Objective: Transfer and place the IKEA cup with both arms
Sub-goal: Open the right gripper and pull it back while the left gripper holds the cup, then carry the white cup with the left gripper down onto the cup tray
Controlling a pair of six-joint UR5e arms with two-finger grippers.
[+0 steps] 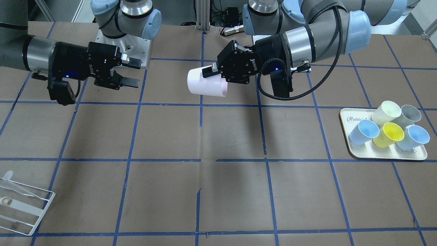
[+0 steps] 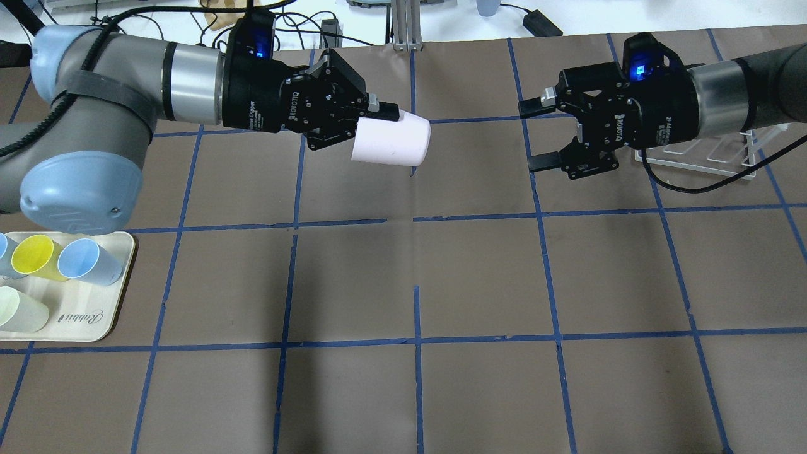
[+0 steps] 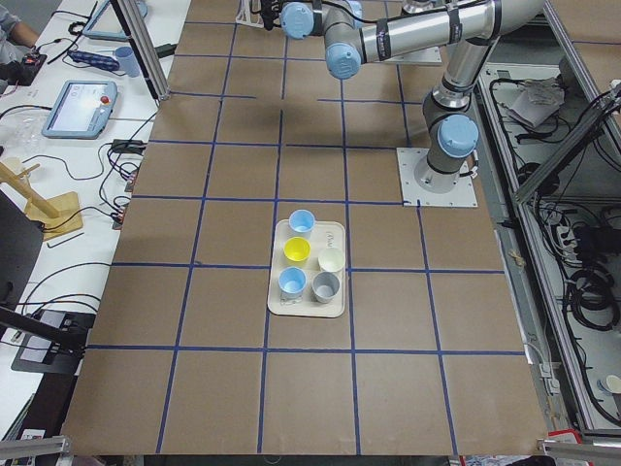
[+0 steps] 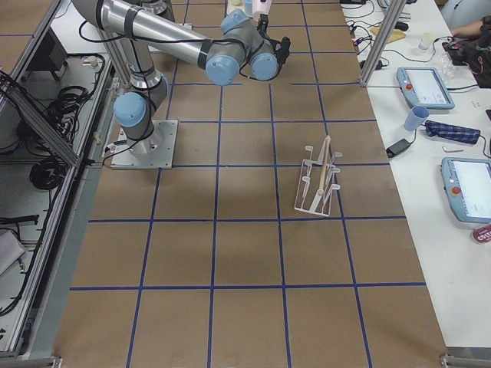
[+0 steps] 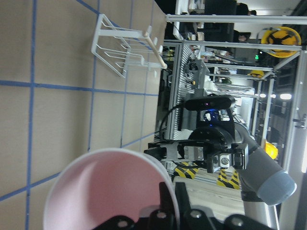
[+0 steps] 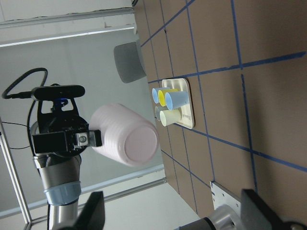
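Left gripper: the left gripper is clenched on the rim of the pink cup, with one finger inside the mouth and one outside.
Cup: it hangs in the air above the table, lying on its side. Its mouth faces the left gripper and its closed base points at the right gripper.
Right gripper: released, with the jaws spread wide and nothing between them. It faces the cup's base at about the same height, well apart from it.
Tray: a cream tray lies on the table toward the robot's left end. It holds two light blue cups, a yellow cup, a cream cup and a grey cup, all mouths up and close together.
Rack: a white wire rack stands on the table toward the robot's right end.
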